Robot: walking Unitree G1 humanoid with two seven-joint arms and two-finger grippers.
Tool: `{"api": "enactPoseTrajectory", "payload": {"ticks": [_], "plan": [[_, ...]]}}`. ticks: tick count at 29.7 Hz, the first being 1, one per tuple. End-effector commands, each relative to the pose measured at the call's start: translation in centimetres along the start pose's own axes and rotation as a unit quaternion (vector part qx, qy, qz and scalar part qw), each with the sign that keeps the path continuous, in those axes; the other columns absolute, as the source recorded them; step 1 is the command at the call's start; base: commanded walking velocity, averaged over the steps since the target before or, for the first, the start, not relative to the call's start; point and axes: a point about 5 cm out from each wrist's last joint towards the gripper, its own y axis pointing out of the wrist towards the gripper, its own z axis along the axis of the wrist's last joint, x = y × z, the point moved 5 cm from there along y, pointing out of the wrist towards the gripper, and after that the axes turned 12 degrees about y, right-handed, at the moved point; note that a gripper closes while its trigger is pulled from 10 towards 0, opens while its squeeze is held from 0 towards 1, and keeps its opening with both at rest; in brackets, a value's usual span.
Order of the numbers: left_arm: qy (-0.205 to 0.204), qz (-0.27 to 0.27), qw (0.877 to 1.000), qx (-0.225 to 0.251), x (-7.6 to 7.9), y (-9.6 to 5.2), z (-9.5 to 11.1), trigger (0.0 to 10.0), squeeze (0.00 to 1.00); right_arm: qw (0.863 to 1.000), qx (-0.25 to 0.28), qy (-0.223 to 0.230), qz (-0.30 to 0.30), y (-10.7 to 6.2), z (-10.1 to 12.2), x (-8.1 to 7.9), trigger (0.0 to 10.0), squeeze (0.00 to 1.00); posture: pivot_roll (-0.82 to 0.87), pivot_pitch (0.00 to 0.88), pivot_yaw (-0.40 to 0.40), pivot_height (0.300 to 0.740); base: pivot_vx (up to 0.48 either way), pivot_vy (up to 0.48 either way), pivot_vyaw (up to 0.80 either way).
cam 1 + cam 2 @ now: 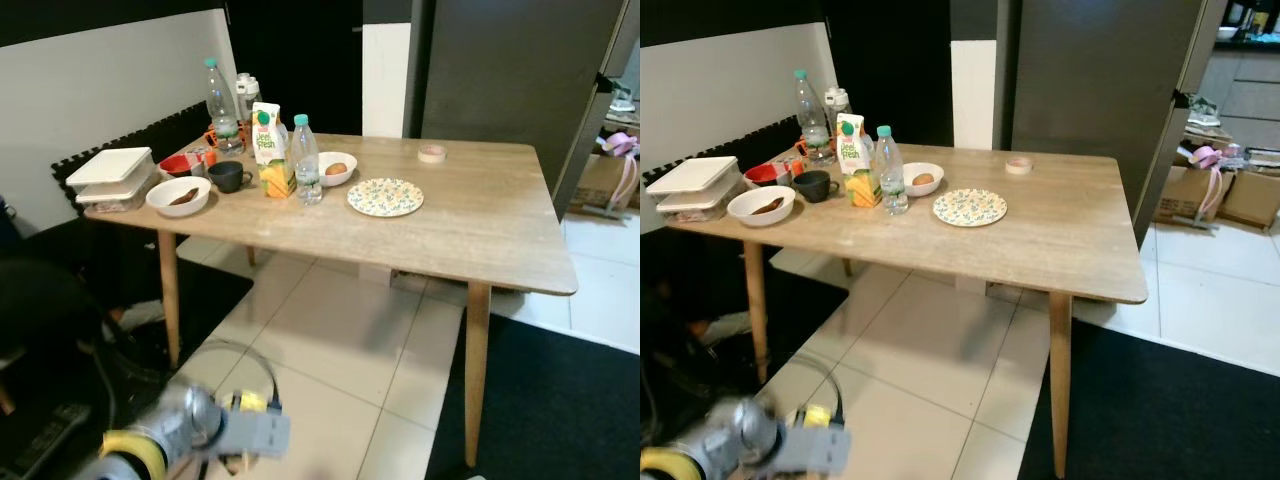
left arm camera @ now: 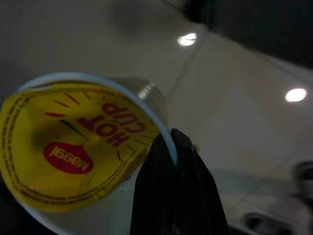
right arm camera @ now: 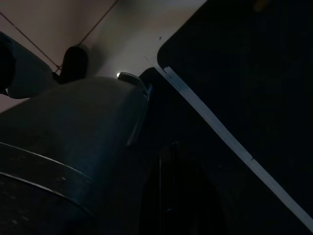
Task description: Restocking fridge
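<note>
1. The left gripper point(image 2: 173, 147) is clenched on the rim of a noodle cup point(image 2: 73, 147); the black fingers point(image 2: 176, 196) pinch the edge beside the yellow lid, so the cup hangs sideways with its lid facing the wrist camera. This rim grip probably lets the robot carry the cup low while it moves.

2. In the head views the left arm point(image 1: 190, 430) is low, near the floor tiles, with the forearm pointing forward. It is blurred, so the exact pose is hard to tell.

3. The right arm hangs idle in the shade; its wrist view is very dark, and one cannot tell if its jaws are closed or released.

4. The wooden table point(image 1: 480, 230) stands in front of the robot. At its far left end the other goods are grouped: a juice carton point(image 1: 270, 150), a water bottle point(image 1: 306, 160) just beside it, a taller bottle point(image 1: 221, 105) behind, a white bowl point(image 1: 178, 196), a dark mug point(image 1: 228, 176) and stacked white containers point(image 1: 112, 178).

5. A patterned plate point(image 1: 385, 197) lies near the middle, apart from this group.

6. The tall grey fridge point(image 1: 1090, 90) stands behind the table; the cup is not yet near it, so the restocking step seems to be in the carrying part
</note>
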Motion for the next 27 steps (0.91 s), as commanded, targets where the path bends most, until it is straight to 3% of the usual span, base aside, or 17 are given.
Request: {"api": "enactPoseTrajectory", "payload": {"ticks": [1, 2, 3, 4, 6, 9, 10, 12, 14, 15, 17, 20, 22, 23, 24, 26, 27], "plan": [[-0.036, 0.013, 0.999, -0.019, 0.7, 0.5, -1.2, 10.0, 0.0, 1.0, -0.022, -0.005, 0.0, -0.1, -1.4, 0.1, 10.0, 0.0, -0.09, 0.0, 0.052, 0.74, 0.0, 0.0, 0.0], [-0.064, 0.02, 0.997, -0.022, 1.3, 1.0, -1.6, 10.0, 0.0, 1.0, -0.023, -0.005, -0.001, -0.1, -1.4, 0.1, 10.0, 0.0, -0.09, 0.0, 0.052, 0.74, 0.0, 0.0, 0.0], [-0.064, 0.02, 0.997, -0.022, 1.3, 1.0, -1.6, 10.0, 0.0, 1.0, -0.023, -0.005, -0.001, -0.1, -1.4, 0.1, 10.0, 0.0, -0.09, 0.0, 0.052, 0.74, 0.0, 0.0, 0.0], [-0.154, 0.03, 0.987, -0.022, 3.2, 2.0, -2.3, 10.0, 0.0, 1.0, -0.024, -0.007, -0.003, -0.2, -1.7, 0.3, 10.0, 0.0, -0.09, 0.0, 0.051, 0.74, 0.0, 0.0, 0.0], [-0.218, 0.037, 0.975, -0.023, 4.7, 2.8, -2.7, 10.0, 0.0, 1.0, -0.026, -0.01, -0.004, -0.2, -1.9, 0.5, 10.0, 0.0, -0.09, 0.0, 0.048, 0.74, 0.0, 0.0, 0.0], [-0.236, 0.04, 0.971, -0.022, 5.1, 3.1, -2.8, 10.0, 0.0, 1.0, -0.026, -0.01, -0.004, -0.2, -2.0, 0.5, 10.0, 0.0, -0.09, 0.0, 0.048, 0.74, 0.0, 0.0, 0.0], [-0.296, 0.051, 0.954, -0.012, 5.7, 3.4, -2.7, 10.0, 0.0, 1.0, -0.027, -0.012, -0.006, -0.2, -2.1, 0.6, 10.0, 0.0, -0.09, 0.0, 0.048, 0.74, 0.0, 0.0, 0.0], [-0.425, 0.077, 0.902, -0.004, 7.3, 4.2, -2.9, 10.0, 0.0, 0.999, -0.03, -0.014, -0.01, -0.3, -2.4, 0.8, 10.0, 0.0, -0.09, 0.0, 0.048, 0.74, 0.0, 0.0, 0.0], [-0.503, 0.086, 0.859, -0.033, 10.4, 5.1, -3.5, 10.0, 0.0, 0.999, -0.034, -0.019, -0.015, -0.4, -2.8, 1.1, 10.0, 0.0, -0.1, 0.0, 0.049, 0.74, 0.0, 0.0, 0.0], [-0.503, 0.086, 0.859, -0.033, 10.4, 5.1, -3.5, 10.0, 0.0, 0.999, -0.034, -0.019, -0.015, -0.4, -2.8, 1.1, 10.0, 0.0, -0.1, 0.0, 0.049, 0.74, 0.0, 0.0, 0.0], [-0.534, 0.083, 0.84, -0.057, 12.6, 5.5, -3.8, 10.0, 0.0, 0.999, -0.037, -0.023, -0.021, -0.5, -3.1, 1.4, 10.0, 0.0, -0.1, 0.0, 0.044, 0.74, 0.0, 0.0, 0.0], [-0.542, 0.085, 0.833, -0.064, 13.2, 5.7, -3.8, 10.0, 0.0, 0.999, -0.038, -0.023, -0.023, -0.5, -3.2, 1.6, 10.0, 0.0, -0.1, 0.0, 0.043, 0.74, 0.0, 0.0, 0.0], [-0.572, 0.093, 0.812, -0.066, 13.8, 5.8, -3.8, 10.0, 0.0, 0.999, -0.035, -0.021, -0.021, -0.4, -2.8, 1.3, 10.0, 0.0, -0.09, 0.0, 0.035, 0.74, 0.0, 0.0, 0.0], [-0.572, 0.093, 0.812, -0.066, 13.8, 5.8, -3.8, 10.0, 0.0, 0.999, -0.035, -0.021, -0.021, -0.4, -2.8, 1.3, 10.0, 0.0, -0.09, 0.0, 0.035, 0.74, 0.0, 0.0, 0.0], [-0.617, 0.12, 0.775, -0.062, 13.6, 5.8, -3.9, 10.0, 0.0, 0.999, -0.032, -0.022, -0.02, -0.3, -2.5, 1.1, 10.0, 0.0, -0.09, 0.0, 0.03, 0.74, 0.0, 0.0, 0.0], [-0.617, 0.12, 0.775, -0.062, 13.6, 5.8, -3.9, 10.0, 0.0, 0.999, -0.032, -0.022, -0.02, -0.3, -2.5, 1.1, 10.0, 0.0, -0.09, 0.0, 0.03, 0.74, 0.0, 0.0, 0.0], [-0.631, 0.131, 0.762, -0.063, 13.6, 5.8, -4.1, 10.0, 0.0, 0.999, -0.032, -0.024, -0.021, -0.3, -2.5, 1.1, 10.0, 0.0, -0.09, 0.0, 0.029, 0.74, 0.0, 0.0, 0.0]]}}
